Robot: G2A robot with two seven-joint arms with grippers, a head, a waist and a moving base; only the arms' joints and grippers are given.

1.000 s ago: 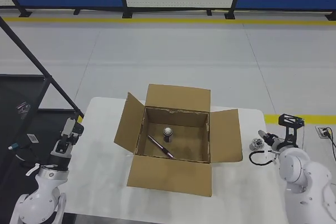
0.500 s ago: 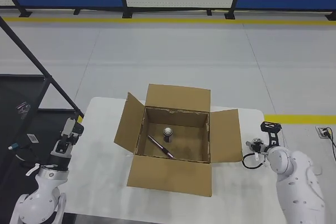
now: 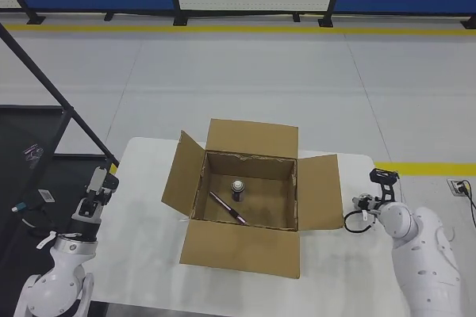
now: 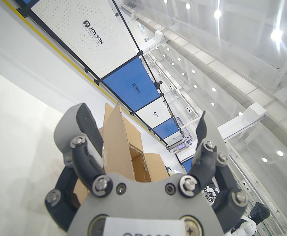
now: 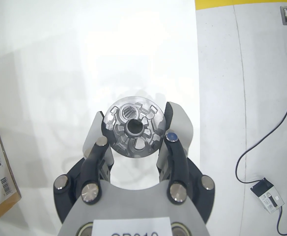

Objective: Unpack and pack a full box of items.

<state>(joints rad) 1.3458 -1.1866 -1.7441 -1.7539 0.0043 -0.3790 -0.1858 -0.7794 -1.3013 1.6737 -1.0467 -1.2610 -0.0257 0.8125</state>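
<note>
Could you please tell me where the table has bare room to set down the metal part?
The widest bare patch of table lies between the left flap of the box and the left gripper. The strip between its right flap and the table's right edge, where the right gripper holds the metal part, is narrower. Behind the box it is tight.

The brown cardboard box [image 3: 239,247] stands open in the middle of the white table [image 3: 143,238], all four flaps folded outward; on its floor a slim dark pen [image 3: 227,207] lies diagonally, and just behind it stands what looks like a small dark bottle [image 3: 237,189] with a pale cap; a round grey metal hub [image 5: 134,130], ribbed, with a centre bore, sits clamped between the fingers of the right gripper [image 5: 135,116], on the table, right of the box.
</note>
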